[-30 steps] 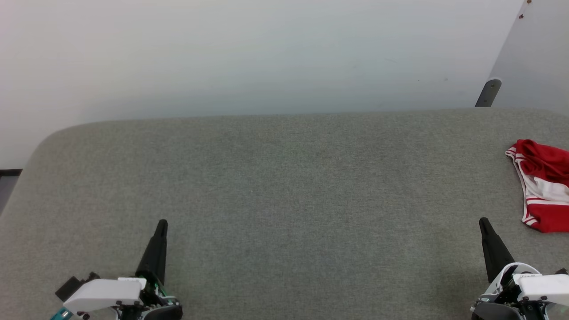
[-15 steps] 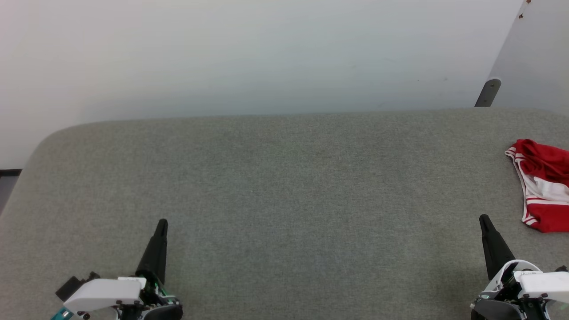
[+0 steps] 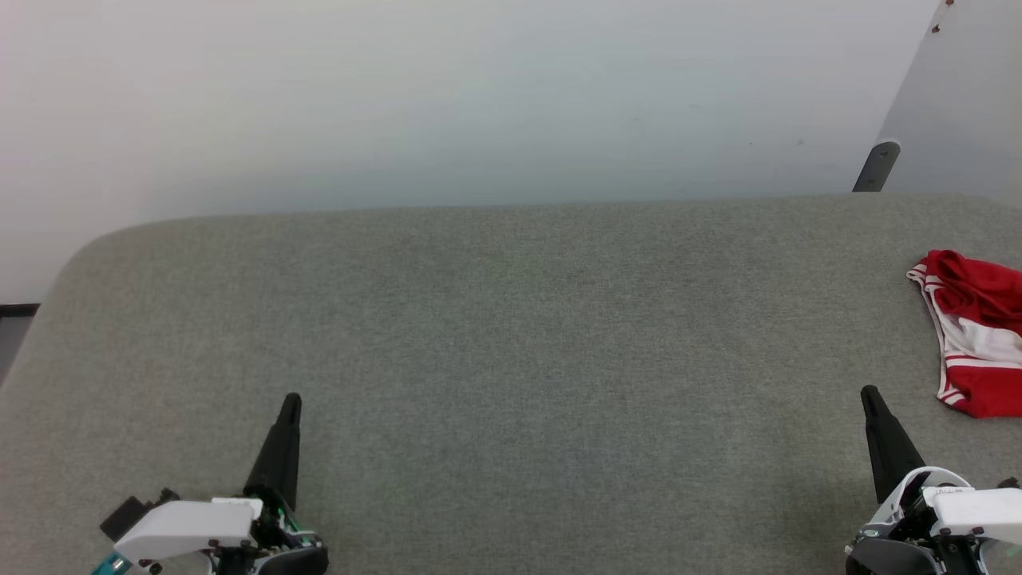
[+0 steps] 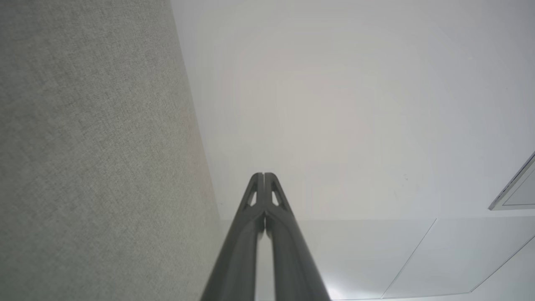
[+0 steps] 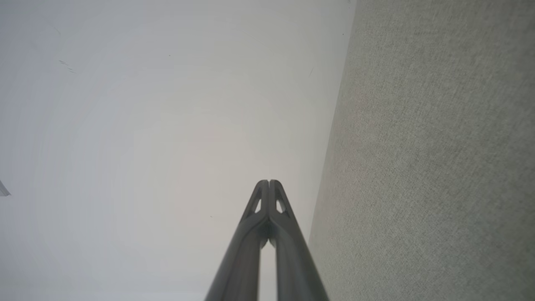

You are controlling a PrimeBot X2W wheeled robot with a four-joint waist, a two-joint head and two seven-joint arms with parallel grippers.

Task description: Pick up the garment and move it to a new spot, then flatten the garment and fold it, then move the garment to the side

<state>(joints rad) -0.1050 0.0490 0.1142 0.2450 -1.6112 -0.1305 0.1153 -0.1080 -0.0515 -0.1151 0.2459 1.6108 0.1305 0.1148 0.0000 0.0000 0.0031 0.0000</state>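
Garment (image 3: pixel 978 335) lies bunched at two o'clock from the closed right tool (image 3: pixel 870 395), not touching; left tool (image 3: pixel 291 399) closed too.

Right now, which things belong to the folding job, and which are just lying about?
Job: garment, bunched at the right of the grey fabric surface; left gripper and right gripper, both shut.
Lying about: dark bracket by the white wall.

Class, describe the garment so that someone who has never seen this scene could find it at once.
Start at the wide grey fabric-covered table. Go to its right side, just beyond the right end effector, where the garment lies crumpled. It is bright red with white bands and striped trim against plain grey.
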